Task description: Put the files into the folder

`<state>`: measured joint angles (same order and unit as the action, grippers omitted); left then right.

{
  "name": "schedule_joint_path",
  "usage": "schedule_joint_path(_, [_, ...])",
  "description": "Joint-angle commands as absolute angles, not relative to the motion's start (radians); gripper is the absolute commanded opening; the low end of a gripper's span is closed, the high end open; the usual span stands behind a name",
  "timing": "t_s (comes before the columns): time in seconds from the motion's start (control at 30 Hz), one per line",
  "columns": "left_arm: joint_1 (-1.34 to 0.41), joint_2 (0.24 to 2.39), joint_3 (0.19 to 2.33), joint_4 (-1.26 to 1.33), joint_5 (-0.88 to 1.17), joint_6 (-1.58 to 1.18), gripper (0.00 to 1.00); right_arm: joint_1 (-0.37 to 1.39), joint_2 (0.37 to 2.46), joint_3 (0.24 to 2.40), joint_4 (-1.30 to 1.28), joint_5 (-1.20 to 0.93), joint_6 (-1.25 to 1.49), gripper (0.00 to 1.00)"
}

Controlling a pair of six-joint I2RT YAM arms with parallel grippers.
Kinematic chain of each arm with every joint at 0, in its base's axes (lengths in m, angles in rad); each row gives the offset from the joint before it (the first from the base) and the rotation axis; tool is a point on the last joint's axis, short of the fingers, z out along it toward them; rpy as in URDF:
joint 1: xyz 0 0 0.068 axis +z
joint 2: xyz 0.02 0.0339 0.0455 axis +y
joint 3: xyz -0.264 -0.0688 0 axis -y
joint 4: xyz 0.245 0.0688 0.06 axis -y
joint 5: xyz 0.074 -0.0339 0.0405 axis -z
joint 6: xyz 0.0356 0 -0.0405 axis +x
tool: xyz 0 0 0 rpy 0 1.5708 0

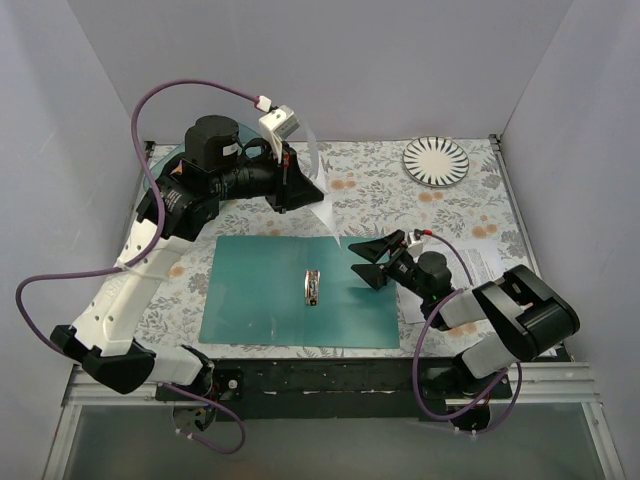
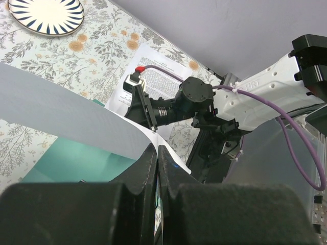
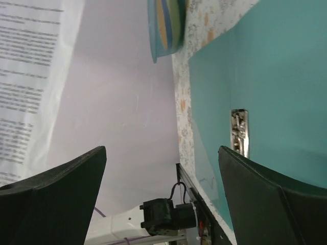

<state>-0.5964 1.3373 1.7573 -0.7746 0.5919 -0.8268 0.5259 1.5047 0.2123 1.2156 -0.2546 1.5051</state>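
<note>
The teal folder (image 1: 260, 295) lies open and flat on the table, its metal clip (image 1: 313, 287) at the middle; the folder (image 3: 276, 76) and clip (image 3: 239, 130) also show in the right wrist view. My left gripper (image 1: 320, 191) is shut on one file, a white sheet (image 1: 328, 213), and holds it curved above the folder's far edge. The sheet shows grey from below (image 2: 61, 112) and printed (image 3: 25, 76). My right gripper (image 1: 375, 262) is open and empty over the folder's right edge. More files (image 1: 483, 258) lie under the right arm.
A striped plate (image 1: 436, 160) sits at the back right. A translucent teal bowl (image 1: 170, 160) stands at the back left behind the left arm, also in the right wrist view (image 3: 166, 25). White walls close in the table.
</note>
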Motion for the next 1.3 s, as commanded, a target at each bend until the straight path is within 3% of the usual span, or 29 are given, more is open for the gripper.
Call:
schedule_joint_path(0.0, [-0.591, 1.309, 1.776, -0.802, 0.572, -0.811, 0.00, 0.529, 1.509, 0.296, 1.894, -0.230, 1.608, 0.99])
schedule_joint_path(0.77, [-0.578, 1.295, 1.720, -0.802, 0.560, -0.804, 0.00, 0.658, 1.718, 0.695, 1.894, 0.035, 1.801, 0.98])
schedule_joint_path(1.13, [-0.575, 1.261, 1.690, -0.815, 0.551, -0.792, 0.00, 0.644, 1.660, 0.601, 1.891, 0.049, 1.772, 0.99])
schedule_joint_path(1.2, [-0.575, 1.258, 1.690, -0.822, 0.545, -0.787, 0.00, 0.634, 1.646, 0.583, 1.890, 0.051, 1.755, 0.96])
schedule_joint_path(1.27, [-0.575, 1.252, 1.695, -0.842, 0.531, -0.770, 0.00, 0.621, 1.628, 0.560, 1.890, 0.046, 1.744, 0.86])
